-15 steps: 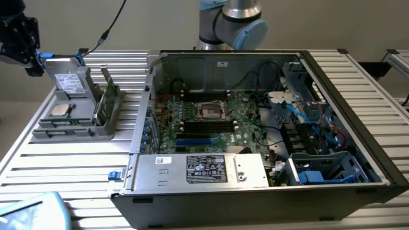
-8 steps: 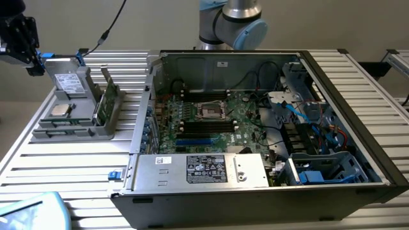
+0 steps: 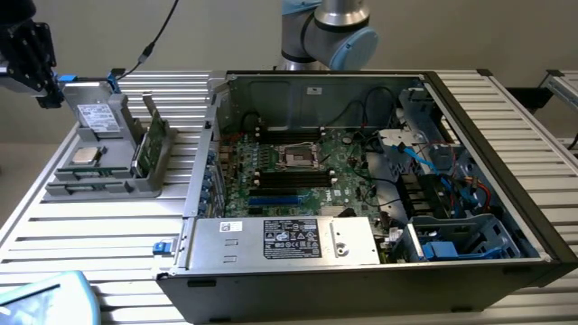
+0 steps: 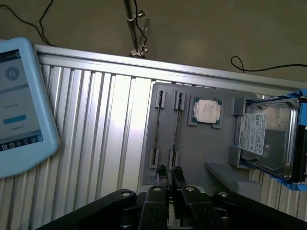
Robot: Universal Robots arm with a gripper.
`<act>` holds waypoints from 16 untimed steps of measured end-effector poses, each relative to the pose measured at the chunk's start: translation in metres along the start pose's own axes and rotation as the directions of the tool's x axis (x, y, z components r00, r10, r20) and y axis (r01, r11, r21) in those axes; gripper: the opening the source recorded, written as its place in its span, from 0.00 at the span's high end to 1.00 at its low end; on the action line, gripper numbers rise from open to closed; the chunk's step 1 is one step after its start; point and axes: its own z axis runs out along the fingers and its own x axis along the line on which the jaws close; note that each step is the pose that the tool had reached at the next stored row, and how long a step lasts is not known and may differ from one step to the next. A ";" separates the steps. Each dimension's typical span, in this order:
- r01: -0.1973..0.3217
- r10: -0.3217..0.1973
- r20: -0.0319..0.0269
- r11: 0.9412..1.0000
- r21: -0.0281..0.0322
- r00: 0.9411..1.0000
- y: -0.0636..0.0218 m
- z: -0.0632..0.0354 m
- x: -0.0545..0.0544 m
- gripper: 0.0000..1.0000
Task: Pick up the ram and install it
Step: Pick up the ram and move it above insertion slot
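Note:
The ram [image 3: 153, 137] is a thin green stick standing on edge in a slot of the grey parts tray [image 3: 99, 186] on the exterior view's left. From above it appears as a thin dark line [image 4: 176, 128] between the tray's slot holders. My gripper [image 4: 169, 172] hangs high over the tray, near the end of the ram's slot. Its fingertips stand a narrow gap apart with nothing between them. In the exterior view its black body [image 3: 45, 95] hangs at the upper left, above the tray. The black memory slots [image 3: 291, 179] lie on the motherboard inside the open case.
The tray also holds a silver processor chip [image 4: 207, 111] and a hard drive [image 4: 266, 139] in a blue caddy. A light blue tablet [image 4: 19, 105] lies on the slatted table. The open computer case [image 3: 361, 284] fills the middle and right, with cables and a power supply [image 3: 289, 238] inside.

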 end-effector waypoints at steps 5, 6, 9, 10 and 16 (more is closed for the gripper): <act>0.000 0.000 0.000 1.000 0.000 1.000 0.0000 0.0000 0.000 0.69; 0.000 0.000 0.000 1.000 0.000 1.000 0.0000 0.0000 0.000 0.69; 0.000 0.000 0.000 1.000 0.000 1.000 0.0000 0.0000 0.000 0.69; 0.000 0.000 0.000 1.000 0.000 1.000 0.0000 0.0000 0.000 0.69; 0.000 0.000 0.000 1.000 0.000 1.000 0.0004 0.0042 0.000 0.69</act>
